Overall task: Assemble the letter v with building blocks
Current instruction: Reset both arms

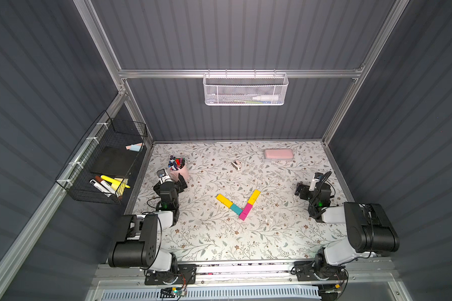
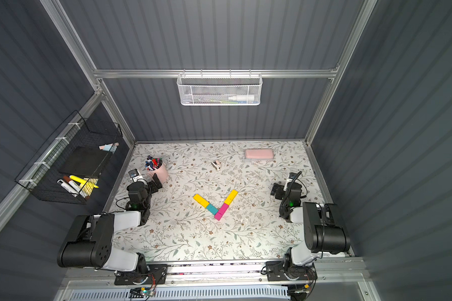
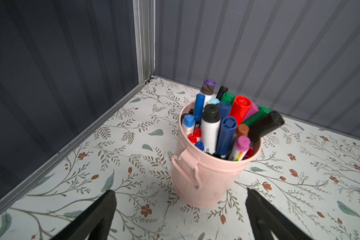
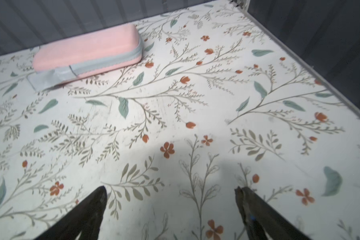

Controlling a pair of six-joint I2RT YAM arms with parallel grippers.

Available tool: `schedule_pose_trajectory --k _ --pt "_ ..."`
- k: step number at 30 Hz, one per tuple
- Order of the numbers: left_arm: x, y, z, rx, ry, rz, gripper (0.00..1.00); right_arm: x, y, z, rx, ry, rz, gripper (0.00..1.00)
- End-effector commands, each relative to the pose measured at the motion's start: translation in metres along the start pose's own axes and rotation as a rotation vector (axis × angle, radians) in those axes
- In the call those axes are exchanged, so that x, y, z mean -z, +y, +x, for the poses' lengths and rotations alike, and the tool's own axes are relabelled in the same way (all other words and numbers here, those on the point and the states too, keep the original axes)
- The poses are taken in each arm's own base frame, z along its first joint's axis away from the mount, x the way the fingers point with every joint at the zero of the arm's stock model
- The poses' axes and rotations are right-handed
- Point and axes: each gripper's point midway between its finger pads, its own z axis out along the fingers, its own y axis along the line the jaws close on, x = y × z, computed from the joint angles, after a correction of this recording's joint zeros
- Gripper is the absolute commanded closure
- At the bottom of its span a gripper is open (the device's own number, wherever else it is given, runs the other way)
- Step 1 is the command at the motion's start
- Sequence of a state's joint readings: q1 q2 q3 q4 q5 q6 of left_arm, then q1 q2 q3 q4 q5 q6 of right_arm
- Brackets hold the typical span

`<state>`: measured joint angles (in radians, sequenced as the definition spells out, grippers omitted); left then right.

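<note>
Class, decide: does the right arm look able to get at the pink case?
Probably yes: the right gripper faces the pink case, jaws open, nothing on the table between them.

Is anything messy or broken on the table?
Mostly no. The letter v lies neat in the middle, its bricks set end to end. One thing looks odd: the pink case near the back wall has a grey tab sticking out at one end, but that is part of the case. Nothing is spilled.
</note>
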<state>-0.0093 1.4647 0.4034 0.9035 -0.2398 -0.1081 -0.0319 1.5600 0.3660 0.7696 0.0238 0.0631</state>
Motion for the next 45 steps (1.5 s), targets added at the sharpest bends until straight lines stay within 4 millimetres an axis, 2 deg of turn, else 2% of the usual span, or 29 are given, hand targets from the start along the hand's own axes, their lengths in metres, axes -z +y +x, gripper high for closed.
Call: schedule_pose_trajectory --k 1,4,6,9,10,11,14,15,16,17,19,20,22,45 --pt "0.002 -0.019 -0.009 -0.089 -0.019 0.04 0.01 0.003 0.014 -0.044 0.03 -0.093 -0.056 0.01" --pt "0.016 -0.036 -0.001 -0.2 -0.035 0.039 0.0 0.003 0.015 -0.044 0.036 -0.111 -0.064 0.01" --pt "0.021 -0.045 0.002 -0.187 -0.039 0.083 0.01 0.003 0.015 -0.044 0.038 -0.102 -0.062 0.01" --pt "0.017 -0.035 0.034 -0.162 0.028 0.056 0.01 0.003 0.014 -0.043 0.033 -0.095 -0.059 0.01" --pt "0.018 -0.031 0.035 -0.197 0.021 0.024 0.01 0.003 0.014 -0.044 0.033 -0.098 -0.06 0.01" --pt "0.019 -0.042 0.037 -0.193 0.035 0.084 0.01 0.003 0.014 -0.044 0.033 -0.096 -0.061 0.01" --pt "0.018 -0.035 0.044 -0.194 -0.018 0.062 0.01 0.003 0.014 -0.044 0.034 -0.095 -0.06 0.01" --pt "0.017 -0.032 0.053 -0.187 -0.024 0.06 0.01 0.003 0.014 -0.043 0.033 -0.093 -0.06 0.01" --pt "0.013 -0.028 0.054 -0.241 -0.049 0.043 0.01 0.003 0.014 -0.044 0.033 -0.095 -0.06 0.01" --pt "0.011 -0.034 0.053 -0.231 -0.036 0.064 0.0 0.003 0.015 -0.044 0.033 -0.095 -0.062 0.01" --pt "0.001 -0.036 0.065 -0.194 0.068 0.097 0.01 0.003 0.014 -0.043 0.032 -0.092 -0.06 0.01" --pt "-0.004 -0.038 0.058 -0.218 0.033 0.108 0.01 0.003 0.014 -0.043 0.032 -0.092 -0.06 0.01" --pt "-0.012 -0.029 0.071 -0.16 0.144 0.094 0.01 0.003 0.014 -0.043 0.032 -0.092 -0.061 0.01" --pt "-0.015 -0.025 0.07 -0.139 0.148 0.092 0.01 0.002 0.016 -0.043 0.037 -0.08 -0.063 0.01"
